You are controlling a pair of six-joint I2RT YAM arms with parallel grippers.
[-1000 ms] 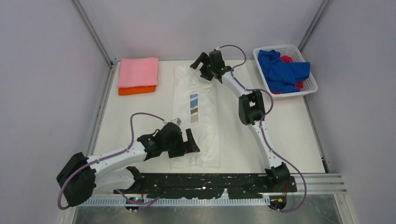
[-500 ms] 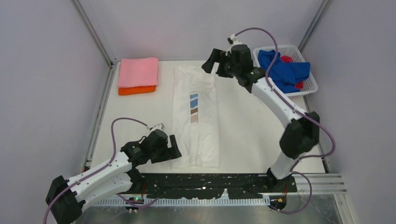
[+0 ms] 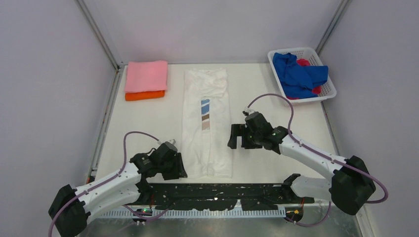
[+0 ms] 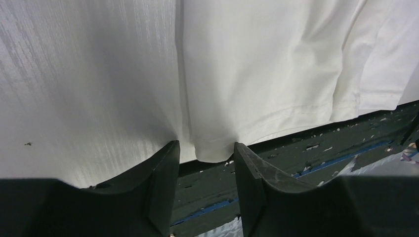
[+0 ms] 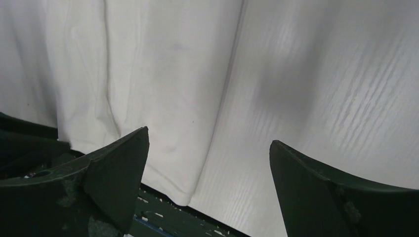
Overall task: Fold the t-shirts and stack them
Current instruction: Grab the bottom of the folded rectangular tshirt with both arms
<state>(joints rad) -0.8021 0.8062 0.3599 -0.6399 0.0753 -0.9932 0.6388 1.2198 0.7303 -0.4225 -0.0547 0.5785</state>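
Left claw (image 4: 206,144) half-open, straddling the hem corner of the white t-shirt (image 4: 257,74), lower centre; right claw (image 5: 208,137) wide, empty. Cloth limp, light: I'd pinch the hem.

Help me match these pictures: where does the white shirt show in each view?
Top external: the white shirt lies lengthwise in the middle of the picture.
Left wrist: it fills the upper right, its hem corner between the left pincer tips.
Right wrist: it covers the left and middle.
Shared landmark: the black rail along the shirt's near hem.
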